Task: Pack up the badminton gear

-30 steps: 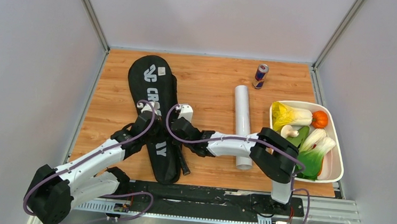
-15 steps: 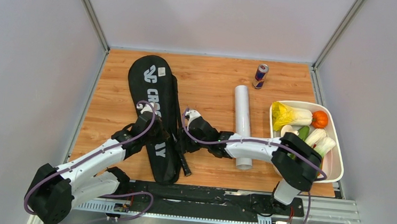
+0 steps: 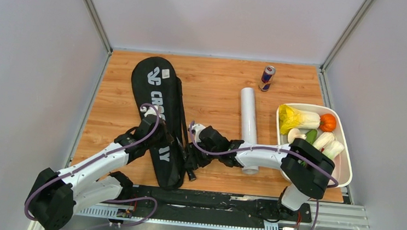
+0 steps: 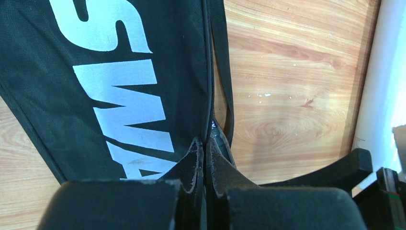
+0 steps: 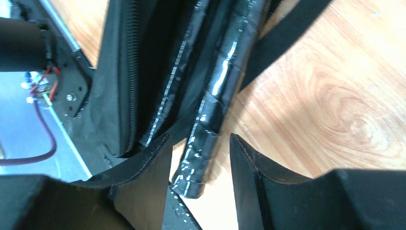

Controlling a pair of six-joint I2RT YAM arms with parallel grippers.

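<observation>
The long black racket bag [image 3: 157, 81] lies lengthwise on the wooden table, white lettering up [image 4: 119, 72]. My left gripper [image 3: 172, 139] is shut on the bag's right edge [image 4: 206, 143]. A black wrapped racket handle [image 3: 189, 169] sticks out of the bag's open near end. My right gripper [image 3: 191, 157] stands open astride that handle's end [image 5: 210, 124], its fingers [image 5: 249, 163] on either side with gaps. A second handle [image 5: 170, 91] lies inside the opening. The white tube [image 3: 248, 113] lies to the right of the bag.
A red-and-blue drink can [image 3: 267, 78] stands at the back. A white tray [image 3: 345, 170] of vegetables sits at the right edge, close to the right arm's elbow. The bag's black strap [image 5: 282, 43] runs across the wood beside the handle.
My right gripper has opened and come down toward the near edge, from above the bag's side to around the racket handle's end. The left gripper has kept its grip in place.
</observation>
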